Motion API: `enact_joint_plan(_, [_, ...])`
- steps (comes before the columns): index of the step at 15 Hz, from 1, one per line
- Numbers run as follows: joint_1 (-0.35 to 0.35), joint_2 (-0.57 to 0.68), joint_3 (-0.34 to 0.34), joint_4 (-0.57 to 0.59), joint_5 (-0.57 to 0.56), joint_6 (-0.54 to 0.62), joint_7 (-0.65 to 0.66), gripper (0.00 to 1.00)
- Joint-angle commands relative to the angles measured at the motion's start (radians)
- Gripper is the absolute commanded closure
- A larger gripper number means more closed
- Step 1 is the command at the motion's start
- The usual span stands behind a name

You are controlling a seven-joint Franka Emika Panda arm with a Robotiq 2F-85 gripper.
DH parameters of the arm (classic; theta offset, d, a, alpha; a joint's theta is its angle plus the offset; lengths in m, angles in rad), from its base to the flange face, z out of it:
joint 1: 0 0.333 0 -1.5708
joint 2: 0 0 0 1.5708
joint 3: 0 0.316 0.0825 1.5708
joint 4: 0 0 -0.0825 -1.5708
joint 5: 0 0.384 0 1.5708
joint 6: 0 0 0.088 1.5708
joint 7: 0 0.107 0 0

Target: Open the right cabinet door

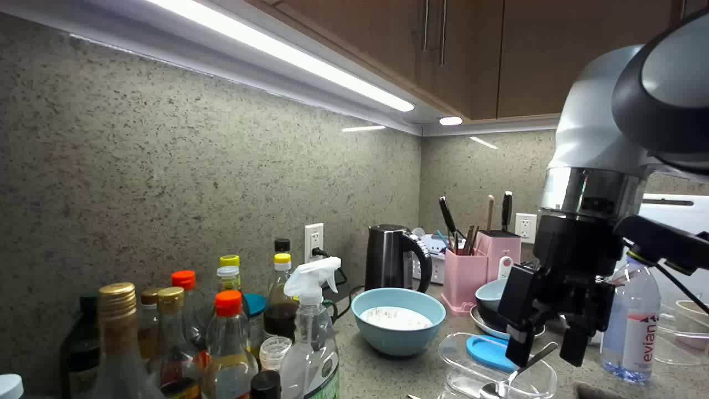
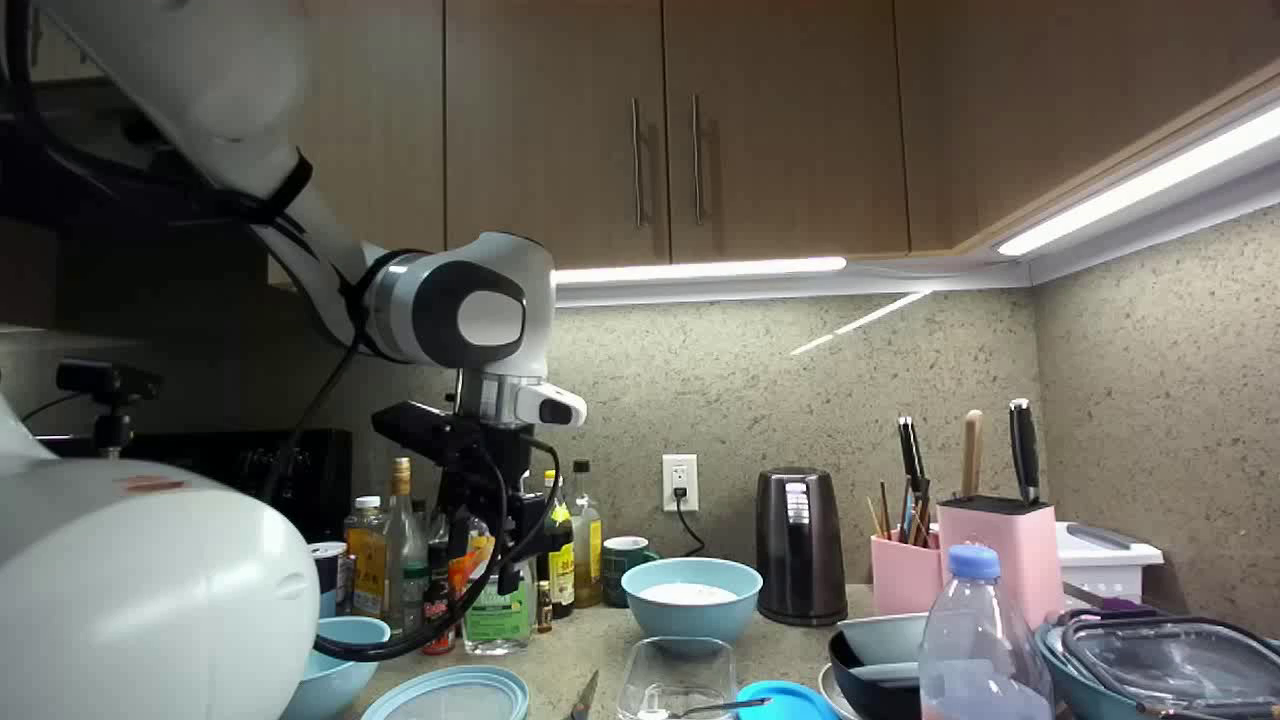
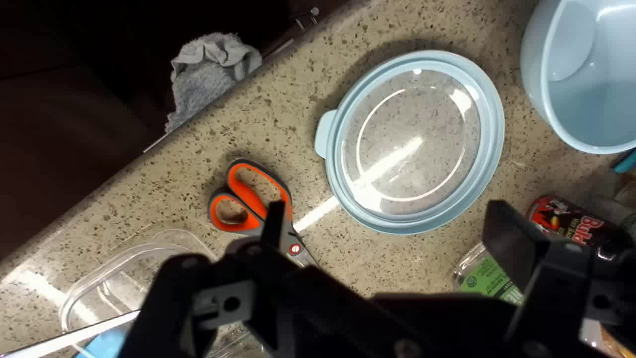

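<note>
A white robot arm (image 2: 490, 318) is leaning over a crowded kitchen counter (image 3: 298, 99), its black gripper (image 1: 544, 350) pointing downward with the two fingers (image 3: 513, 243) standing wide apart. Near the speckled back wall (image 2: 640, 380), a dark kettle (image 2: 801, 560) is standing. In an exterior view, the right cabinet door (image 2: 790, 130) is hanging closed above the kettle, its slim metal handle (image 2: 697, 160) running along the left edge, while a matching door (image 2: 555, 130) is hanging up and to the left of the kettle. The gripper is hovering lower than both doors, well apart from them and to the left of the kettle. Close to the kettle on that same side, and nearer the camera, a light blue bowl (image 2: 690, 618) is holding something white (what exactly, it is hard to tell). A wall outlet (image 2: 679, 470) is showing to the left of the kettle, a black plug (image 2: 680, 493) filling its lower socket. To the kettle's right, a pink utensil holder (image 2: 905, 578) and a pink knife block (image 2: 1030, 560) are standing side by side. Farther from the wall than the kettle, a round lid (image 3: 412, 144) with a blue rim is lying flat on the counter, and in the wrist view orange-handled scissors (image 3: 250, 199) are resting just beside it.
</note>
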Motion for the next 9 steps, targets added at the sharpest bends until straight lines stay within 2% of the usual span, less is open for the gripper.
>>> enact_joint_plan(1, [-0.004,-0.001,0.003,0.002,0.001,-0.004,-0.001,0.00])
enact_joint_plan(9, [-0.012,-0.021,0.001,0.003,-0.007,-0.010,0.003,0.00])
